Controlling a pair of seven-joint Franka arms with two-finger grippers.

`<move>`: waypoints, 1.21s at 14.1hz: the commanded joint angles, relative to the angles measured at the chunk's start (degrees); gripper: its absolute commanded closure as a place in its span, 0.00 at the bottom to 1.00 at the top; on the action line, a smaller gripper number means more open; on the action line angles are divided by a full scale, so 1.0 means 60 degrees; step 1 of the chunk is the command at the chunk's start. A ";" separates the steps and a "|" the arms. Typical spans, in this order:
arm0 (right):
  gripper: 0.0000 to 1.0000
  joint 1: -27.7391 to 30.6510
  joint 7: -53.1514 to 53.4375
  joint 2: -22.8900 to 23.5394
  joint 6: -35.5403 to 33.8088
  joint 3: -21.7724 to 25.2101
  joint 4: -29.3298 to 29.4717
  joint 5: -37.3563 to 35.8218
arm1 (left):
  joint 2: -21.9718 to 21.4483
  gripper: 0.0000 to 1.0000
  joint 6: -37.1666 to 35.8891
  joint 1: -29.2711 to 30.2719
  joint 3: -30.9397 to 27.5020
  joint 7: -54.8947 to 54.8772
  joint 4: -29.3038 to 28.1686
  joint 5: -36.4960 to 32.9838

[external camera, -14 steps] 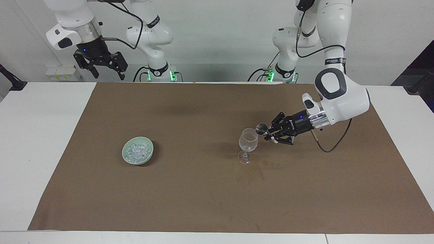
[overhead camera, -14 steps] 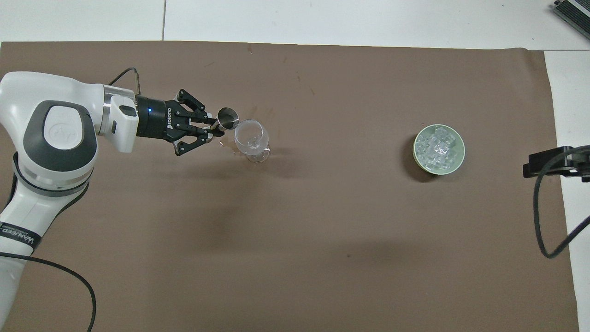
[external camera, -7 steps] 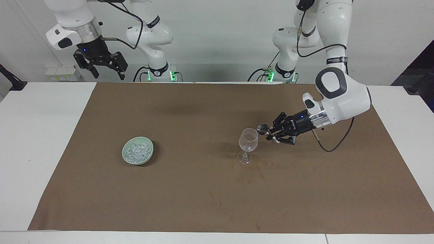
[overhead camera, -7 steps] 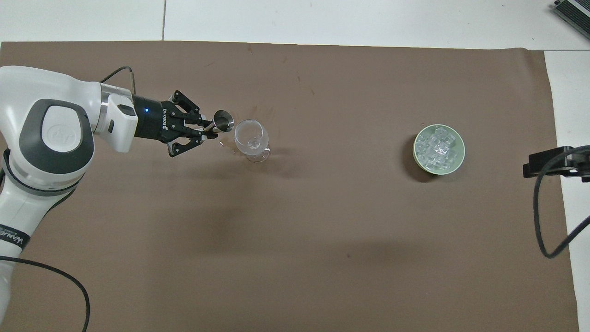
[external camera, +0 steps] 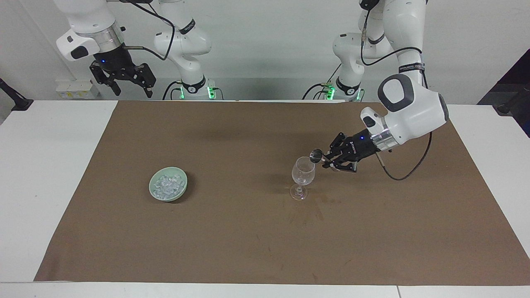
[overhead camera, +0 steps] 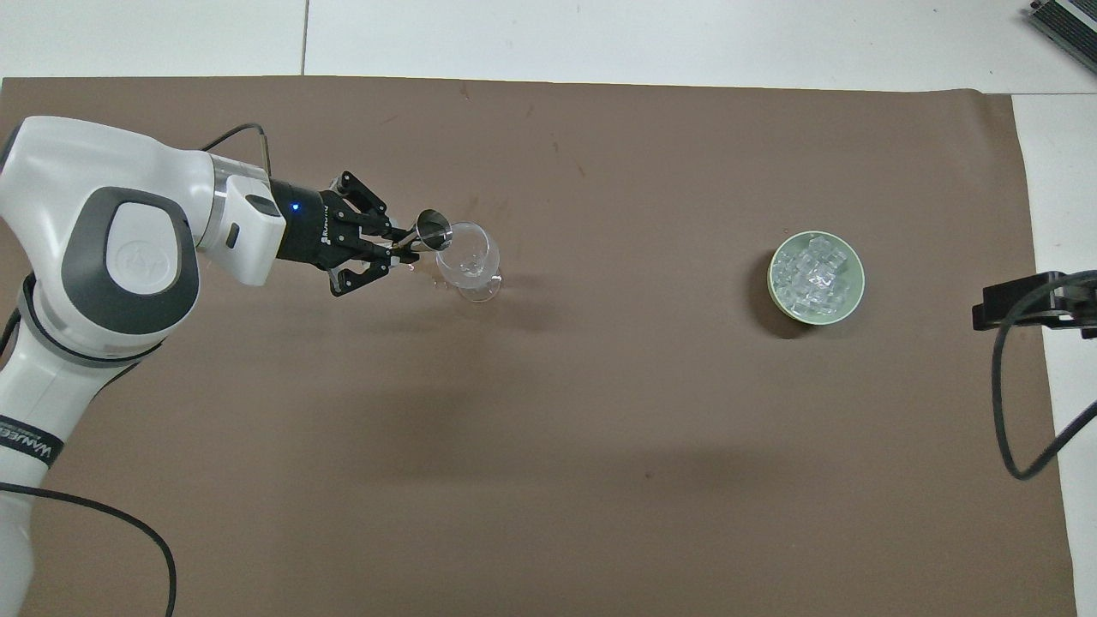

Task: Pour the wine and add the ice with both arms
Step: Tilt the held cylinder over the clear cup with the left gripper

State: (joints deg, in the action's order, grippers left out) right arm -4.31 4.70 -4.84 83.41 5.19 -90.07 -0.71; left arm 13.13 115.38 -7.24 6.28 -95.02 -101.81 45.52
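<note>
A clear wine glass (external camera: 302, 176) (overhead camera: 467, 257) stands upright on the brown mat toward the left arm's end. My left gripper (external camera: 328, 160) (overhead camera: 403, 245) is shut on a small metal jigger (external camera: 316, 155) (overhead camera: 431, 230), tipped on its side with its mouth at the glass's rim. The ice (external camera: 167, 185) (overhead camera: 811, 272) lies as several clear cubes in a pale green bowl (external camera: 154, 192) (overhead camera: 848, 302) toward the right arm's end. My right gripper (external camera: 127, 86) is open and empty, and waits raised over the mat's corner next to its base.
A brown mat (external camera: 232, 244) (overhead camera: 548, 480) covers most of the white table (external camera: 49, 165). Black cables hang from both arms. A dark stand (external camera: 12, 99) stands at the table's corner by the right arm's end.
My left gripper has swung the jigger slightly in toward the glass, so its mouth now reaches the rim. The right arm has not moved.
</note>
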 commanded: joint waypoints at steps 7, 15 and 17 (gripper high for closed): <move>0.00 0.0088 -0.0183 -0.0145 0.0000 0.0015 -0.0120 0.0249 | -0.0122 1.00 0.0164 -0.0287 -0.0152 0.1086 0.0254 -0.0920; 0.00 0.0088 -0.0183 -0.0145 0.0000 0.0015 -0.0120 0.0249 | -0.0108 1.00 0.0106 -0.0477 -0.0138 0.2023 0.0575 -0.2121; 0.00 0.0088 -0.0183 -0.0145 0.0000 0.0015 -0.0120 0.0249 | -0.0108 1.00 0.0149 -0.0564 -0.0138 0.2039 0.0591 -0.2122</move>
State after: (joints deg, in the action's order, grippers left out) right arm -4.31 4.70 -4.84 83.41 5.19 -90.07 -0.71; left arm 12.92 115.69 -8.92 6.36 -84.60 -98.79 34.35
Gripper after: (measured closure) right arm 0.000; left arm 0.784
